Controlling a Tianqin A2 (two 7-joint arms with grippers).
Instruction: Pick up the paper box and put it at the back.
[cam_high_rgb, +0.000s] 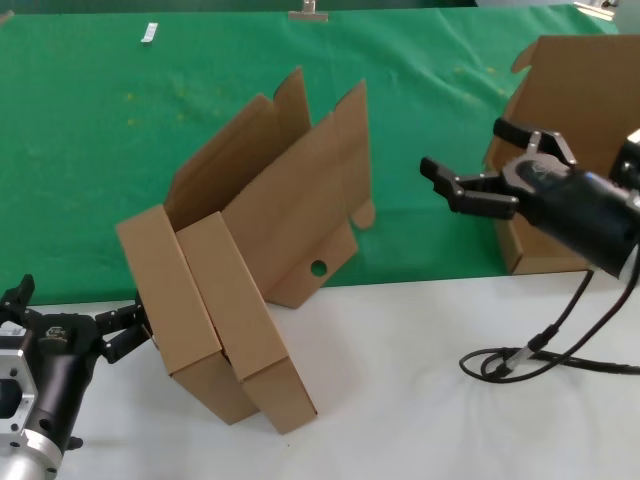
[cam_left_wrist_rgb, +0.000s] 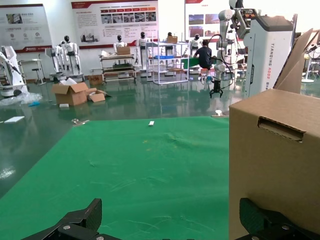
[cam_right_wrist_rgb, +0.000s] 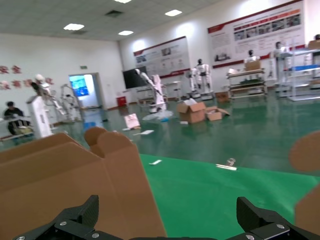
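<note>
Lower left: left gripper spread wide, touching the edge of the paper box leaning at frame centre, half on green cloth. Upper right: right gripper open, empty, apart from it. Likely to topple or slide if nudged before clamping.

The head camera looks steeply down on the green cloth, while both wrist cameras sit low near it, facing level across it toward the hall, each sharing cloth and cardboard with the head view.
</note>
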